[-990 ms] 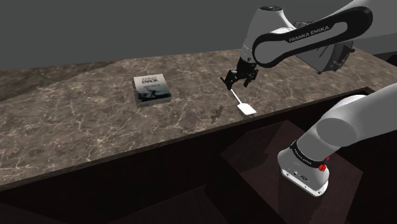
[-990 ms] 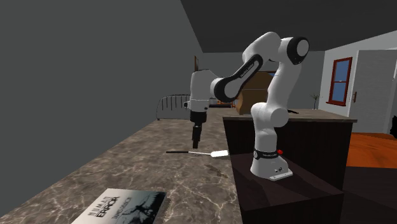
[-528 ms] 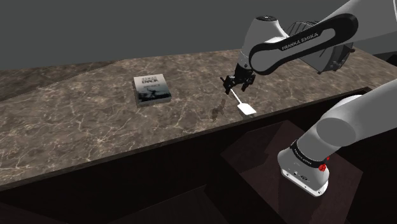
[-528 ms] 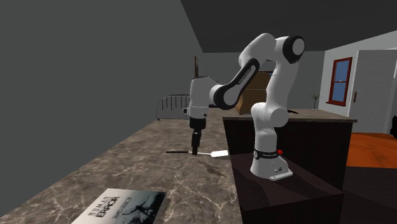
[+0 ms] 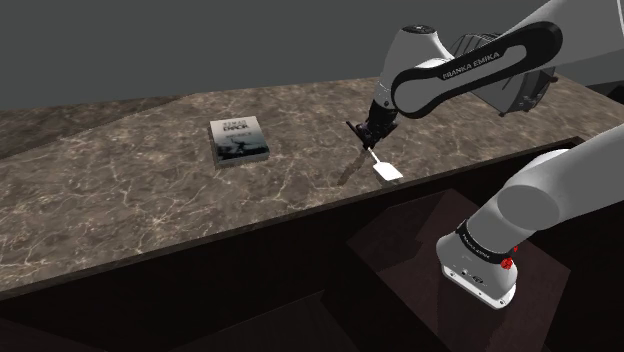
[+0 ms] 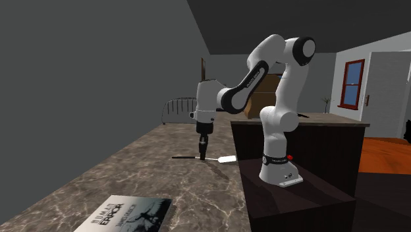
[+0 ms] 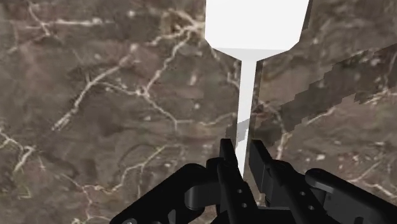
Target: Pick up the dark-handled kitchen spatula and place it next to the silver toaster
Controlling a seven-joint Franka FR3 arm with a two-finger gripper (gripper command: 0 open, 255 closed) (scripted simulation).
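Since the flat spatula [image 6: 227, 159] w/ its white blade and thin dark handle lay low on the brown veined marble countertop [image 5: 120, 170], a top-down approach was the only one open. The all-black two-finger gripper [image 7: 242, 151] stood that way, pointing straight at the slab w/ its tips at counter level.

Wrist view showed both fingers [image 7: 227, 153] set close, on either side of the pale narrow neck just behind the blade, w/ a gap still showing btwn right pad and shaft. So I judged it straddling the spatula, not yet clamped on it. The neck was a sensible spot: thinnest section, and near the blade, prob. the heavier end, so less droop on lifting.

The tool looked to be on the surface, not raised. In the shoulder view the blade rested right of ctr, close to the counter's front edge, w/ the handle running up-left under the hand. In the second exterior view it lay across mid-frame, dark handle left of the gripper, blade right of it.

The white arm [image 5: 470, 65] arched in from the shoulder view's upper right, leaving its elbow clear of the slab. A grey-covered book [image 5: 239, 139] sat well apart, left of ctr, out of the way.

Step in hand, by my reading: grasp still closing, lift not yet begun, carry to the toaster all to come. Risk: the thin shaft could swivel btwn the pads.
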